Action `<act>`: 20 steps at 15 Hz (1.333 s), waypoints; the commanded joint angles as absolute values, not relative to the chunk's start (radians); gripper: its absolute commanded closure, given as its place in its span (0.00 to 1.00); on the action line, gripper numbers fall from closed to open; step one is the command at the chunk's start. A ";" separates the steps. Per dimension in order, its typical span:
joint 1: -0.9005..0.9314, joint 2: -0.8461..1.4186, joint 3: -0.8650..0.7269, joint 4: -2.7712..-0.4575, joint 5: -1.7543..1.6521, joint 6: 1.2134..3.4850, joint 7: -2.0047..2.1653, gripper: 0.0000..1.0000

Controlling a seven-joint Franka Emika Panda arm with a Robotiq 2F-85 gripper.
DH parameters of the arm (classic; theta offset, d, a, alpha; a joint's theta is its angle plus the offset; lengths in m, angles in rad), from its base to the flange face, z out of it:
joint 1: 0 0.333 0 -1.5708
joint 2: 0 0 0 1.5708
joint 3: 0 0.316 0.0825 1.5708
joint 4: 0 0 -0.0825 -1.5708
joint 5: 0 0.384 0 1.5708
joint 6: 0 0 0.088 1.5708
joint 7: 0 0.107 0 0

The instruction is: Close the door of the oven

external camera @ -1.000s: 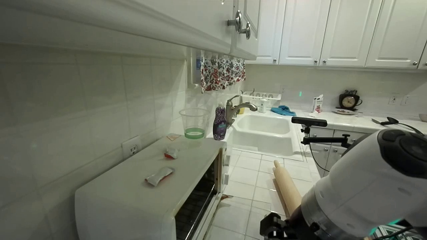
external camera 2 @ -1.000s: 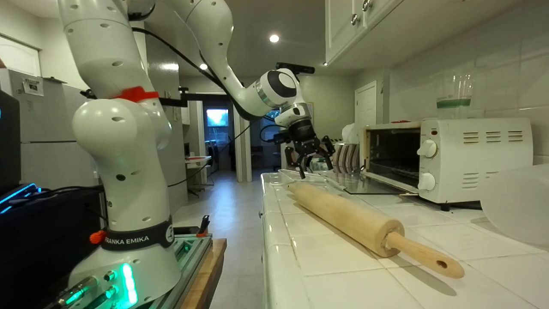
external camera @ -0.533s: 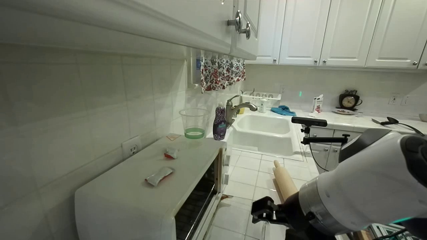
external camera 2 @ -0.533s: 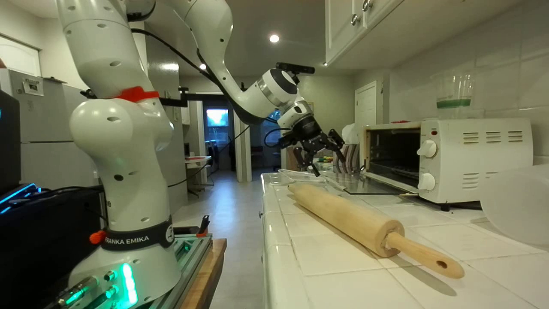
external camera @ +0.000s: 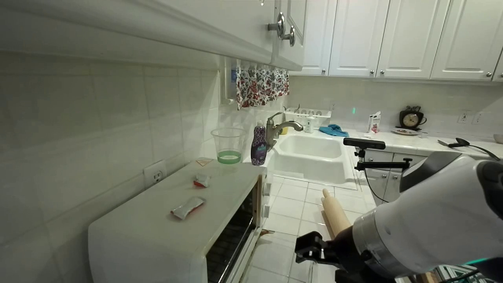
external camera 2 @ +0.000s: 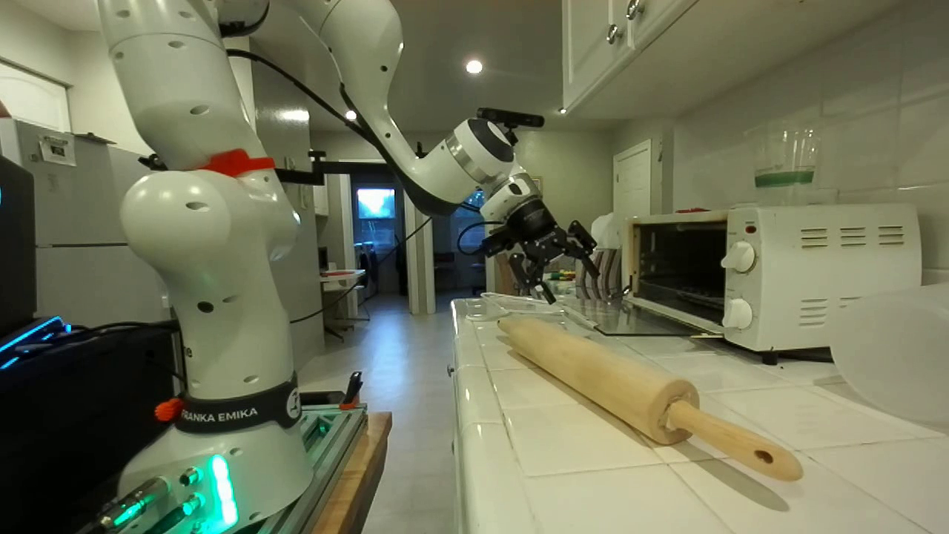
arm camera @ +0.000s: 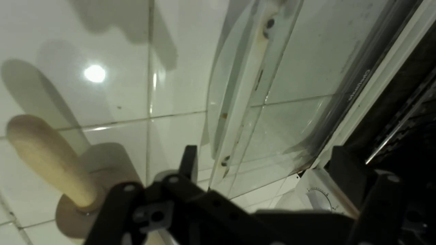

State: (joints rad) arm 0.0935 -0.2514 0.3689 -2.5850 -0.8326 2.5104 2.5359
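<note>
The door (arm camera: 296,95) lay folded down before the oven (external camera 2: 786,278), where the gripper (external camera 2: 572,288) hung, spread and holding nothing. Closing well probably meant lifting the door's outer edge from beneath, arcing toward the oven.

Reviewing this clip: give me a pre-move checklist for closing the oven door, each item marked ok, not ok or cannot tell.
1. Door not yet closed: ok; it lies folded down in front of the oven.
2. Gripper open: ok; fingers parted, with the door showing between them in the wrist view.
3. Finger hooked under the door's edge: cannot tell; heights are unclear.
4. Rolling pin off the door: ok; it lies on the counter, apart.
5. Oven interior unobstructed: cannot tell; too dark.
</note>
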 commanded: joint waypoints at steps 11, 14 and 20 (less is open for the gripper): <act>0.000 -0.241 0.442 -2.568 -0.991 2.574 2.754 0.00; -0.041 -0.244 0.470 -2.570 -0.986 2.607 2.753 0.00; -0.073 -0.213 0.495 -2.571 -0.971 2.715 2.752 0.00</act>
State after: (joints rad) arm -0.0517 -0.2378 0.4760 -2.5770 -0.9726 2.6713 2.7132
